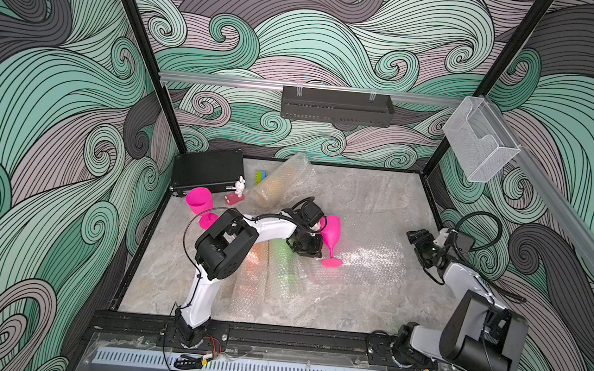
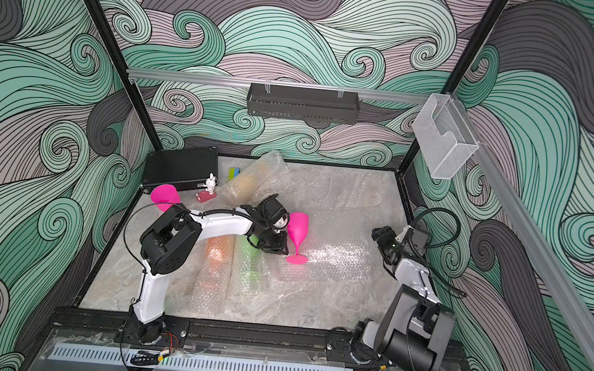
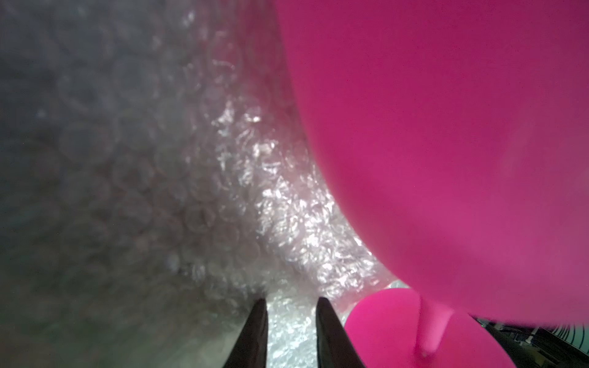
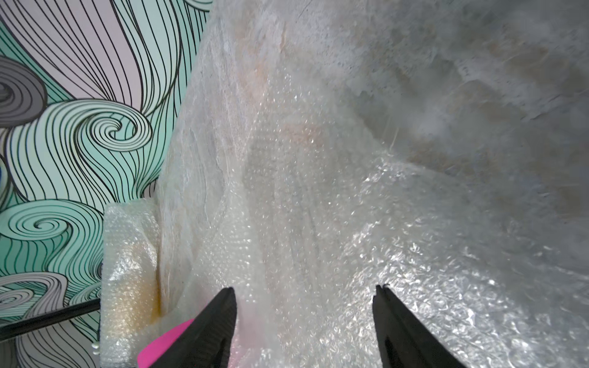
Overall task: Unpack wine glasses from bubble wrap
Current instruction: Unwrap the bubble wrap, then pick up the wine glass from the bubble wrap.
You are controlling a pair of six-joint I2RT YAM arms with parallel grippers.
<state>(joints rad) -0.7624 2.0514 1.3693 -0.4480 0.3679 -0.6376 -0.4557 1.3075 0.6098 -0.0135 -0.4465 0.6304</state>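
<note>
- the left gripper (image 3: 291, 301), fingers barely apart on nothing, sits beside the magenta glass (image 1: 331, 233), which lies unwrapped on the bubble wrap (image 1: 367, 251)
- the right gripper (image 4: 306, 288) is wide open and empty, probably just keeping clear

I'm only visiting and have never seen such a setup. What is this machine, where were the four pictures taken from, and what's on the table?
These are two robot arms mounted at the near edge of a table, each ending in two jaws. The two wide pictures come from two cameras overhead; the two close-ups come from cameras on the arms' wrists. A sheet of bubble wrap lies on the table, and a magenta goblet lies on it. The left arm is close beside that goblet; its jaws are slightly apart, gripping nothing visible. The right arm hovers with wide-open, empty jaws. A second magenta goblet stands by a black case, near a white rabbit figurine. Wrapped rolls at the back and in front show colour through the plastic.
</note>
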